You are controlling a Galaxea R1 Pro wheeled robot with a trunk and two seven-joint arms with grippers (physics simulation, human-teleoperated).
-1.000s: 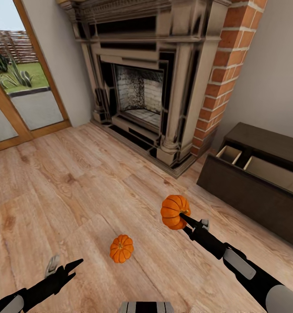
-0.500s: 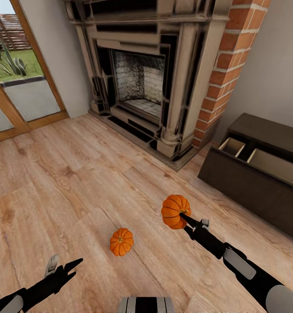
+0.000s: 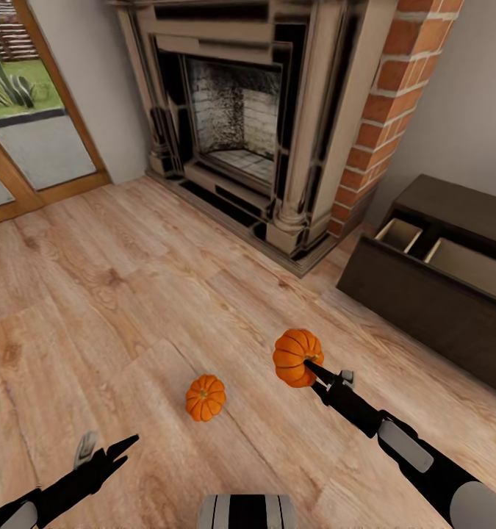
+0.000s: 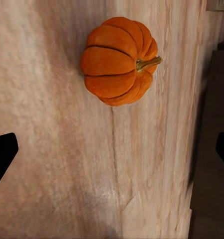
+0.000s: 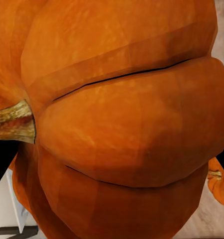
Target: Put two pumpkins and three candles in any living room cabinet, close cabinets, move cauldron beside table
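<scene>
View tilted down | cabinet [image 3: 424, 308] drawer open (contents unseen) | right gripper [image 3: 311, 365] holds pumpkin [image 3: 295, 356]

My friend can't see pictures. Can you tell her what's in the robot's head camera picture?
The right gripper holds an orange pumpkin above a wooden floor. A second pumpkin lies there; fireplace and open cabinet behind.

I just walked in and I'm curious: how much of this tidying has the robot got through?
Early days. The cabinet drawer already stands open, its visible part empty. In hand: the right end effector holds one pumpkin. Left: the second pumpkin lies on the floor, near the open left end effector; candles, cauldron, closing up.
</scene>
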